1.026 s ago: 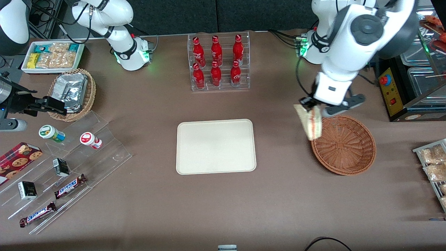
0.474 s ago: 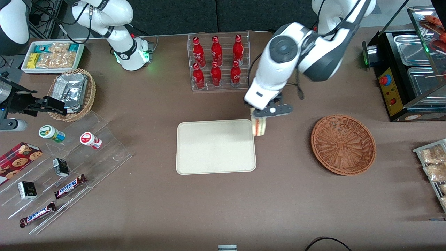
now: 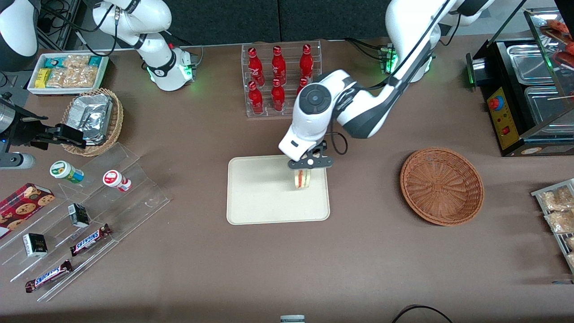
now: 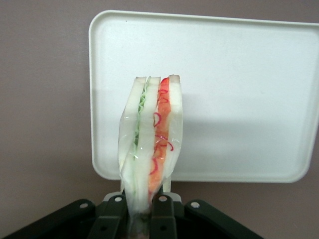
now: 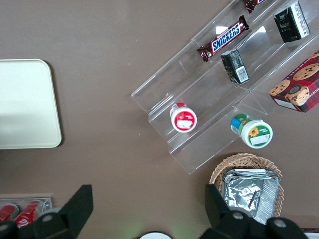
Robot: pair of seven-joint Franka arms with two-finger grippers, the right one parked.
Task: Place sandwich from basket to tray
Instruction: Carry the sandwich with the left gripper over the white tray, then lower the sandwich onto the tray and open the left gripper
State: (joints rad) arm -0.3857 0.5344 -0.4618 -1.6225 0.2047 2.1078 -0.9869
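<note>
Hand (image 3: 304,168) over the tray (image 3: 255,202), fingers (image 4: 162,219) clamped on one end of the sandwich (image 3: 302,178), which hangs above the tray's end nearest the basket (image 3: 442,185); whether it touches the tray can't be told. Wrist view: sandwich's gripped end hidden betw. the fingers; wrap clear, red and green filling visible. Arm covers part of the bottle rack (image 3: 281,80) at the table's edge farthest from the front camera. Legible: "SNICKERS" on bars (image 3: 91,239) toward the parked arm's end.
</note>
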